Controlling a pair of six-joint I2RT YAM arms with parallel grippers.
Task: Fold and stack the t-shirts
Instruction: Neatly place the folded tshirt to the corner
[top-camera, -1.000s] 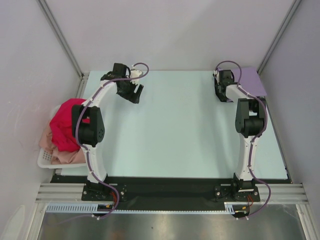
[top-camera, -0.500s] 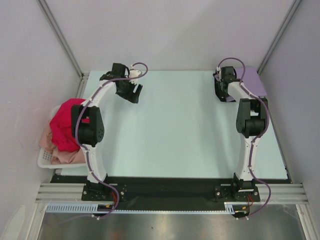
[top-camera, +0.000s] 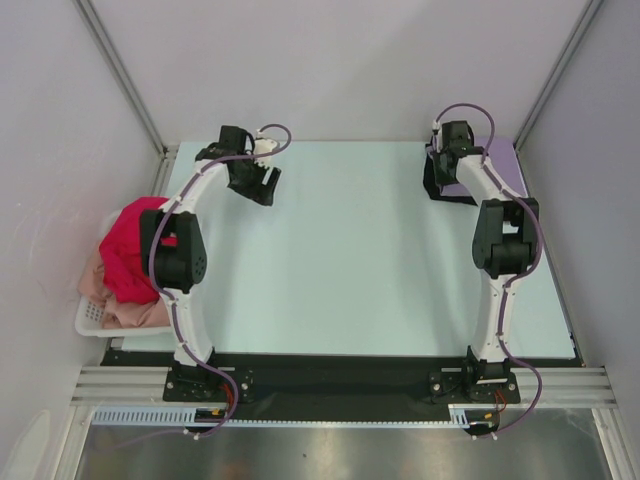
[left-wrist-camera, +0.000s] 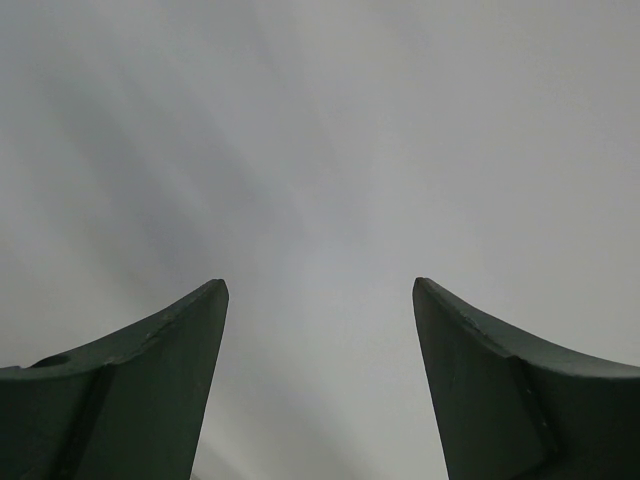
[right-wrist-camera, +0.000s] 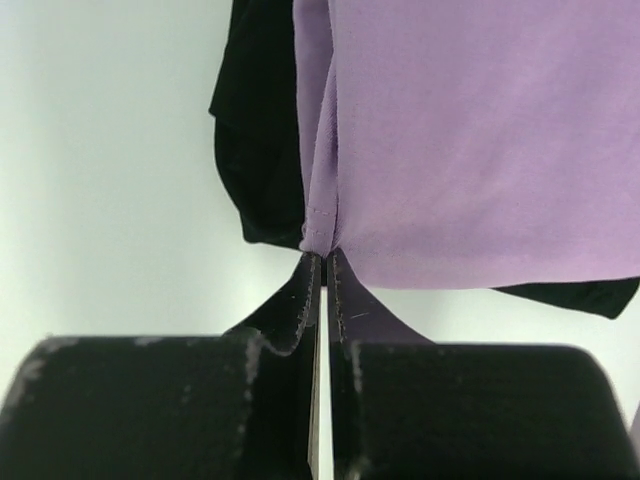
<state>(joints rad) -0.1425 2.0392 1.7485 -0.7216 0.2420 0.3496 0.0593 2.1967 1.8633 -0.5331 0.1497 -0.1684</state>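
At the table's far right corner lies the lavender t-shirt (top-camera: 508, 168) on top of a folded black t-shirt (right-wrist-camera: 255, 150). My right gripper (right-wrist-camera: 322, 256) is shut on the near hem of the lavender t-shirt (right-wrist-camera: 480, 130), pinching a fold of it; in the top view this gripper (top-camera: 440, 172) is at the shirts' left side. My left gripper (top-camera: 262, 185) hangs open at the far left, above bare table, with nothing between its fingers (left-wrist-camera: 190, 330). A magenta-red t-shirt (top-camera: 135, 245) and a peach-pink one (top-camera: 120, 305) are heaped in the basket.
The white plastic basket (top-camera: 90, 320) sits on the table's left edge. Grey walls close in the far side and both sides. The pale table top (top-camera: 350, 260) stretches between the two arms.
My right gripper has closed onto the lavender hem and shifted slightly toward the far wall. The left gripper has barely moved, still open.
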